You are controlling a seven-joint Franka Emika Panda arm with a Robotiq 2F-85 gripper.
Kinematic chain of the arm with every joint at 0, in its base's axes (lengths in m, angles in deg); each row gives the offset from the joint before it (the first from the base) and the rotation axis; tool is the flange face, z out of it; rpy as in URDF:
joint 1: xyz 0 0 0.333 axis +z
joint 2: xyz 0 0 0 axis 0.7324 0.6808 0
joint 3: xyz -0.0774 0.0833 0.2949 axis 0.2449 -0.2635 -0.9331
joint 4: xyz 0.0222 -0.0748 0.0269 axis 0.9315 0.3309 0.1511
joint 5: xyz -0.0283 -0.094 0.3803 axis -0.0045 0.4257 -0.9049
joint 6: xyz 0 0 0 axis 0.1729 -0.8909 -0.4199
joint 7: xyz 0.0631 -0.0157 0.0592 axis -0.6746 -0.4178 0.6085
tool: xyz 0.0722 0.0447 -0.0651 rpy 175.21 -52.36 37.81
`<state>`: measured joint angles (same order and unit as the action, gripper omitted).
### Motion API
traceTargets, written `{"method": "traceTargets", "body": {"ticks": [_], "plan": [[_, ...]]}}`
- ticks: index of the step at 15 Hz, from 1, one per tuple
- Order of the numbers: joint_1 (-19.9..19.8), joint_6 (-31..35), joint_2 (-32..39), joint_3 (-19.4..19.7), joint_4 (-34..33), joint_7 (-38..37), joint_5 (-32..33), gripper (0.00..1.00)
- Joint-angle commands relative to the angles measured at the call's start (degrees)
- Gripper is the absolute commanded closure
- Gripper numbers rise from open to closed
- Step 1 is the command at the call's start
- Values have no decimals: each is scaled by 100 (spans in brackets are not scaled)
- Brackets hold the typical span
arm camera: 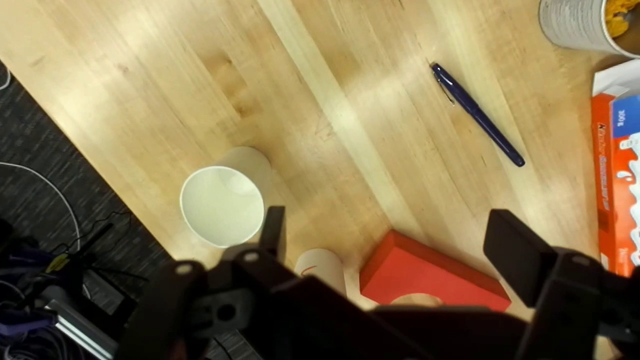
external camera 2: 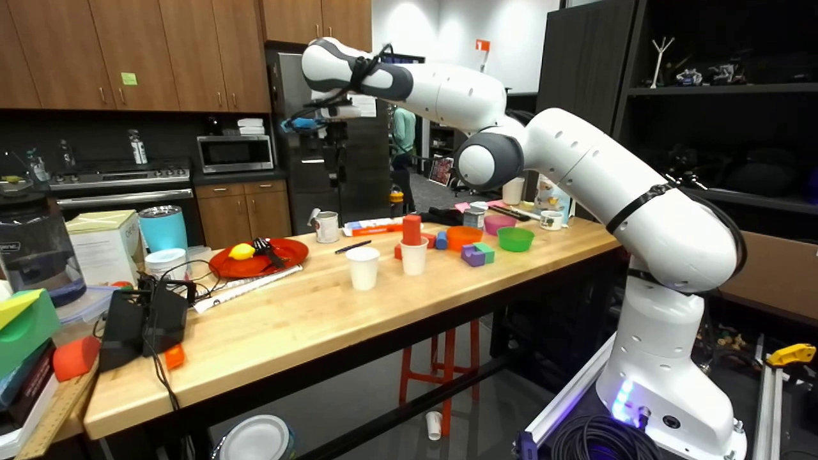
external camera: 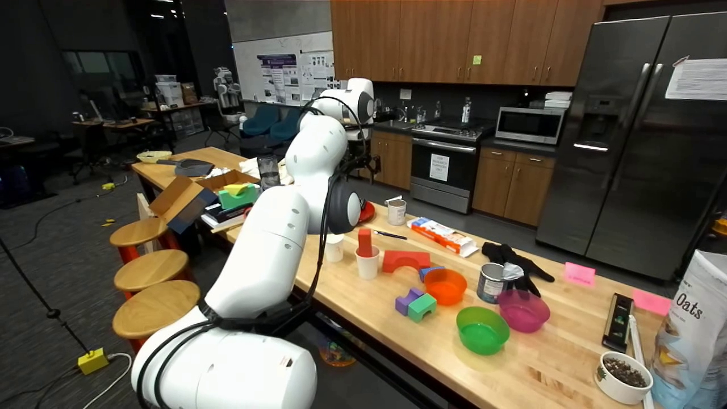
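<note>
Free hover: fingers (arm camera: pixel 520 257) spread wide, nothing held, well above the desk (external camera 2: pixel 281 313)

I have the fingers far apart in the wrist view, pinching nothing. Both exterior views show my arm (external camera 2: pixel 460 96) holding them high. Stage, as I judge it: hovering, no contact that I can see.

Nearest: an empty white cup (arm camera: pixel 221 206), upright, lower down and just outside one fingertip. Its rim and that fingertip nearly meet in the wrist view; I put that down to camera angle.

Showing in the gap between the fingers, lower down: a second white cup (arm camera: pixel 322 272), mostly hidden by the fingers' own bulk, and a red arch block (arm camera: pixel 425 277), partly covered. In both exterior views a red block (external camera: pixel 364 242) sticks up out of that second cup.

Ahead of the fingertips: dark blue pen (arm camera: pixel 477 115), lying flat. Out past the opposite finger: an orange-and-white box (arm camera: pixel 617 200), and near it a can (arm camera: pixel 570 25) with something yellow inside, can't tell what.

Well apart from the fingers: an orange bowl (external camera: pixel 446 296), a green bowl (external camera: pixel 483 342), a pink bowl (external camera: pixel 525 319) and a red plate (external camera 2: pixel 291 250).

Any lowering from here would call, I reckon, for going slow and straight: cup rim close to one finger's path. Cups look light, easy to tip if nudged.
</note>
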<state>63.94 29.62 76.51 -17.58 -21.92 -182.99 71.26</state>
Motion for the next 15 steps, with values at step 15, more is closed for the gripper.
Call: {"method": "traceTargets", "body": {"ticks": [15], "plan": [[2567,982,-137,5658,3582,-149,-4153,0]]}}
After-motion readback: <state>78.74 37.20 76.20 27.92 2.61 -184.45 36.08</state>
